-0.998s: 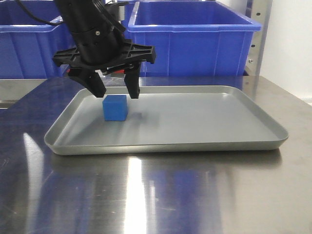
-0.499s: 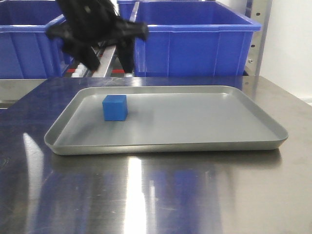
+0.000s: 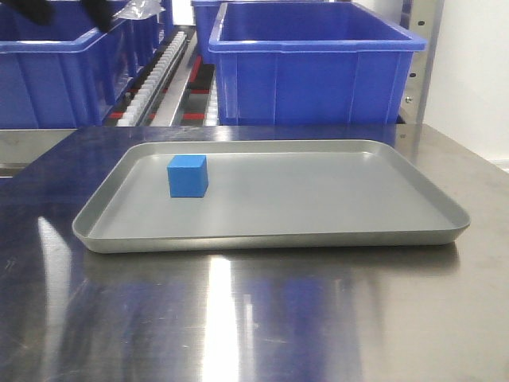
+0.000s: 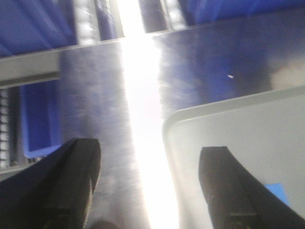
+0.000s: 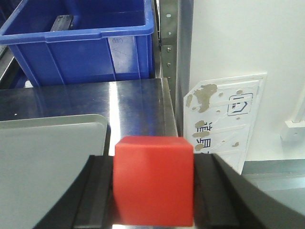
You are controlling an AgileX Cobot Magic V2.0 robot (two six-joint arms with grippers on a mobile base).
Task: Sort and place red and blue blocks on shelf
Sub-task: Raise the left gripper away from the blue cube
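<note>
The blue block (image 3: 188,176) sits alone in the left part of the grey tray (image 3: 318,239). In the left wrist view only its corner (image 4: 279,193) shows, beside the right finger. My left gripper (image 4: 150,167) is open and empty, high above the tray's left corner (image 4: 190,129) and the steel tabletop. In the front view only its dark fingertips (image 3: 38,11) show, at the top left edge. My right gripper (image 5: 153,191) is shut on the red block (image 5: 153,179), past the tray's right edge (image 5: 90,129). The shelf's white rollers (image 3: 155,76) run behind the tray.
Large blue bins (image 3: 314,68) stand on the shelf behind the tray, another at the left (image 3: 48,76). A perforated steel upright (image 5: 167,47) stands at the table's right rear. A white wall with a stained sign (image 5: 224,114) lies right of the steel tabletop (image 3: 254,318).
My left gripper, open just above the blue block a second ago, has risen up and to the left, almost out of the front view. The blue block has stayed in the tray.
</note>
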